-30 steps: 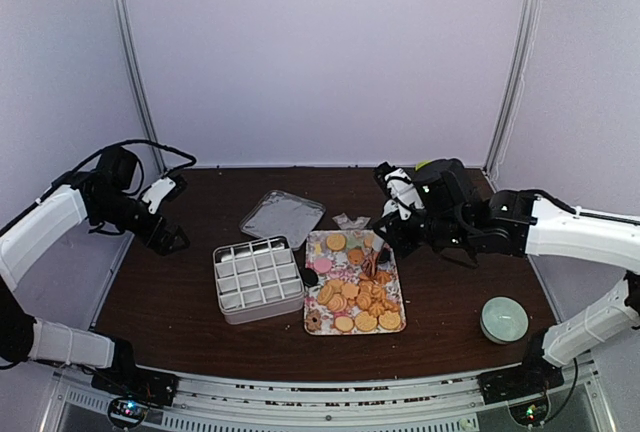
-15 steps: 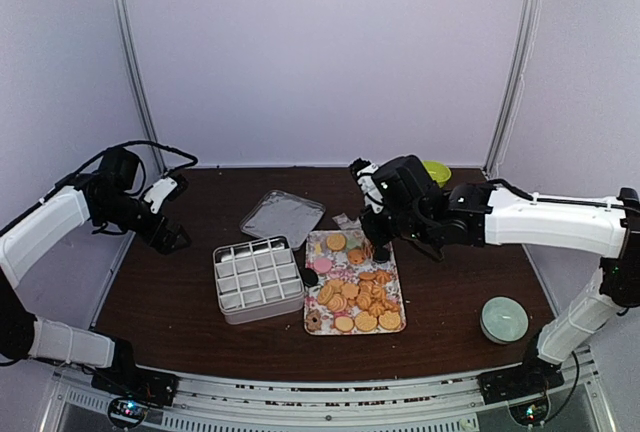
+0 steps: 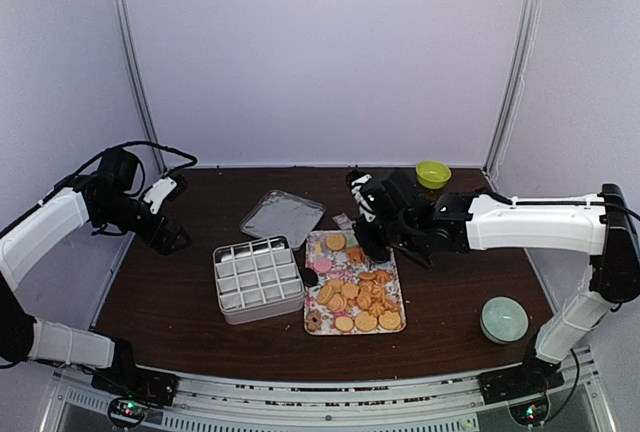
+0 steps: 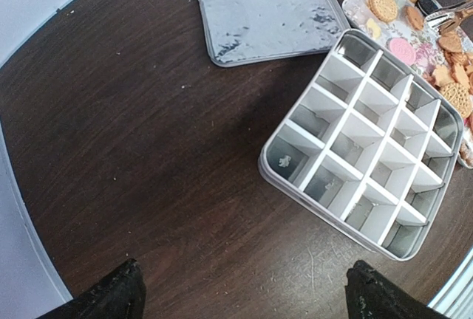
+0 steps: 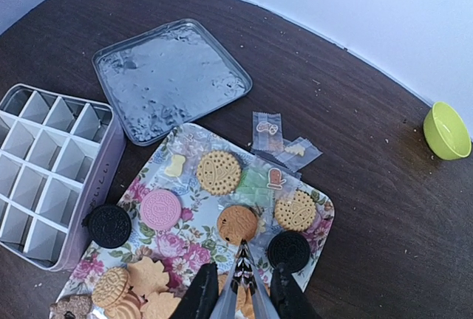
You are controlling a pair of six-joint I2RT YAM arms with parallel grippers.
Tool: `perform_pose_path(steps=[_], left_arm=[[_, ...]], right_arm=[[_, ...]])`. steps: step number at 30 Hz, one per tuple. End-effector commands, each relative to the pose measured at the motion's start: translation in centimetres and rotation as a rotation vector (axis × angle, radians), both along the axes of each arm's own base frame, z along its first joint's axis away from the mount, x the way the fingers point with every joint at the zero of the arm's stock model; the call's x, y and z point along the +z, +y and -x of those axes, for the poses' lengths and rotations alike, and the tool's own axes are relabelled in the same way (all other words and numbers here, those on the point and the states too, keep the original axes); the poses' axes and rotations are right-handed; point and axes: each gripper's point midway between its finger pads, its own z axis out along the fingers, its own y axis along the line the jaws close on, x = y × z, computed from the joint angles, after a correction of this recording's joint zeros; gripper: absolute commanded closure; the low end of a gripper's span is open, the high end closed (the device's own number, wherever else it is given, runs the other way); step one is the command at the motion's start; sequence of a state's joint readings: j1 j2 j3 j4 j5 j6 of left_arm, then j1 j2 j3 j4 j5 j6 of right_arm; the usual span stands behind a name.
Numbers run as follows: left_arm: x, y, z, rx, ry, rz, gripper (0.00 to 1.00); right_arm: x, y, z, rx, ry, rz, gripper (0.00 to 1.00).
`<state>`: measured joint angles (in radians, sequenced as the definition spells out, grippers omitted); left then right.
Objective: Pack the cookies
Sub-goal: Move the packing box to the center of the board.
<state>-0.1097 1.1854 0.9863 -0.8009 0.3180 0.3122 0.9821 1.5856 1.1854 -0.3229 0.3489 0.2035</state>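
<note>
**Cookies lying on the tray, tin cells showing bare metal**

You are looking at one floral tray [image 5: 194, 239] sitting mid-bench [image 3: 200, 292], and the cookies [image 3: 355, 297] are all lying on it. On its far half, the right wrist view is showing two dotted golden rounds, one plain orange round, one pink one and two dark ones. One of the dark ones is resting at the tray's left edge, just beside the divided tin [image 3: 258, 279]. The near half is carrying a heap of golden pieces overlapping too much to count.

The tin is sitting just left of the tray. Its sixteen white-walled cells, four by four, are showing bare metal floors, with a few crumbs in one corner cell. Its one silver lid [image 3: 282, 217] is lying flat on the bench beyond it, apart from it.

Two small clear wrappers [image 5: 266, 131] are lying just past the tray's far edge. Two bowls are standing well apart: a lime-green bowl [image 3: 433, 173] far right and a pale green bowl [image 3: 503, 319] near right.

Your right end effector [image 5: 240, 300] is gripping the metal tongs [image 5: 242, 267]. Their tips are nearly together over the tray, between the orange round and a dark one. Your left end effector [image 4: 244, 304] is hanging over the bench left of the tin, fingers spread wide, holding nothing.
</note>
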Motion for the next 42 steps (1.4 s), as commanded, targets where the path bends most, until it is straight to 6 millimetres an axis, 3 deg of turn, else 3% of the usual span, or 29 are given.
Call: perform_pose_path(steps=[1,4,11,24,38,42], left_arm=[[2.1,-0.1,-1.0,0.008,-0.08,0.027,0.03],[2.7,-0.2,-1.1,0.006,-0.098,0.033,0.03],[3.5,-0.2,-0.9,0.005,-0.126,0.036,0.03],[4.4,-0.4,-0.7,-0.004,-0.146,0.049,0.03],[5.1,-0.5,-0.3,-0.005,-0.158,0.06,0.03],[5.4,-0.6,-0.4,-0.006,-0.161,0.068,0.04]], right_arm=[[-2.1,-0.6,-0.3,-0.092,0.035,-0.002,1.0],[-2.9,-0.7,0.0,-0.123,0.07,-0.032,1.0],[-2.1,-0.8,0.3,-0.129,0.059,-0.103,1.0],[2.4,-2.2,1.6,-0.084,-0.098,-0.14,0.98],[4.1,0.4,-0.7,-0.122,-0.104,-0.107,0.97],[4.4,1.4,-1.2,-0.108,-0.122,-0.131,0.85]])
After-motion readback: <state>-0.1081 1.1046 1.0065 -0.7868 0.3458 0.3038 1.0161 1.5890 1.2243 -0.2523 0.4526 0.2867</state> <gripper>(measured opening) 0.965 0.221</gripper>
